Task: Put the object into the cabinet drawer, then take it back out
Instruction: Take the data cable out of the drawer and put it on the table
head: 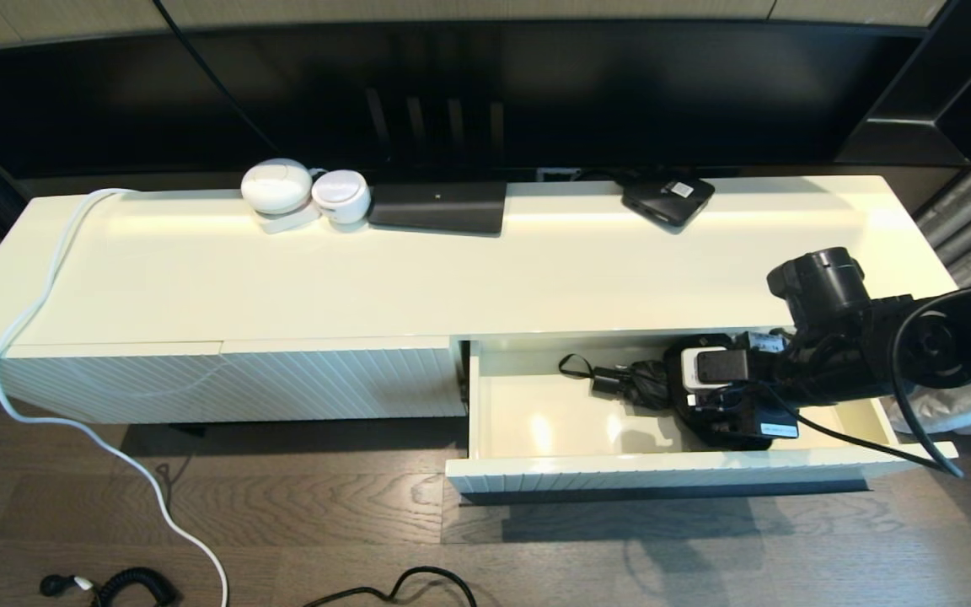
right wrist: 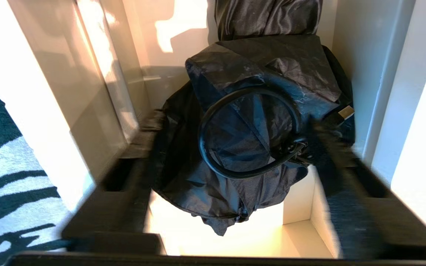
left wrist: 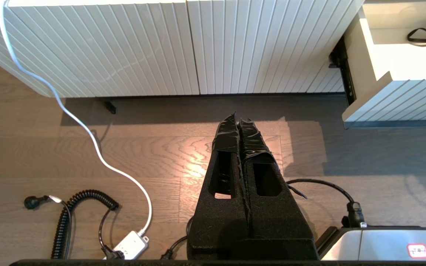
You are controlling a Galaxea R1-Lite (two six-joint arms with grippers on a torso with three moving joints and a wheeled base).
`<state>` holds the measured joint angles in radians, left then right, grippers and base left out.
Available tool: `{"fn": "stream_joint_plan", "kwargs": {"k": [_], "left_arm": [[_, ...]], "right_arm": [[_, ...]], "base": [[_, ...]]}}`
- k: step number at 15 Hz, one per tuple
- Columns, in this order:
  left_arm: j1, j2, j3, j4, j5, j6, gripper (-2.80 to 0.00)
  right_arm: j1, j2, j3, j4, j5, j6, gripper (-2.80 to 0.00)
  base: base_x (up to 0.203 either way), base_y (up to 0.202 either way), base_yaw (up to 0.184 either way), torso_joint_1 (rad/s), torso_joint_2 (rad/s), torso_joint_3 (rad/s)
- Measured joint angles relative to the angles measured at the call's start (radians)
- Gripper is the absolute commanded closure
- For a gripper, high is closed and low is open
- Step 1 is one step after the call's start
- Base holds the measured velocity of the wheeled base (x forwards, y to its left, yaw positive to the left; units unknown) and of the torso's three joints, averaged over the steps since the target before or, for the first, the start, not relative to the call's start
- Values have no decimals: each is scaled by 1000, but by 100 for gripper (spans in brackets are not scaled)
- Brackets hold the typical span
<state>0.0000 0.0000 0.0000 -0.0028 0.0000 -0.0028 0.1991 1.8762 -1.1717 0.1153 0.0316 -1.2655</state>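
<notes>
Judging by its creased black fabric, the object (right wrist: 250,122), which looks like a folded umbrella or soft bag, should be light, limp and a little slippery, so it will sag if pinched at an edge. The bunched middle, just under the black cord loop (right wrist: 248,133), looks the surest place to grip. It is matte black, wrinkled, with a strap trailing toward 9 o'clock in the head view.

Going left to right: the left gripper (left wrist: 239,122) hangs parked over the wooden floor, its fingers pressed together on nothing. Next comes the closed ribbed panel (head: 283,379), then the cabinet drawer (head: 536,472), pulled open at 5 o'clock. The object lies in its right half on the glossy cream bottom. The right gripper (right wrist: 235,155) reaches down into the drawer, fingers spread either side of the object, blurred, not yet clamped.
</notes>
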Motion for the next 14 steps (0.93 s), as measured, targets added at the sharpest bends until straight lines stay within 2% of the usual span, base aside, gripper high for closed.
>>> {"fn": "stream_joint_plan", "kwargs": {"k": [14], "left_arm": [[0,0,0,0,0,0,0]], "right_arm": [[-1,-13,6,2,11,1,0]], "base": [[0,0,0,0,0,0]]}}
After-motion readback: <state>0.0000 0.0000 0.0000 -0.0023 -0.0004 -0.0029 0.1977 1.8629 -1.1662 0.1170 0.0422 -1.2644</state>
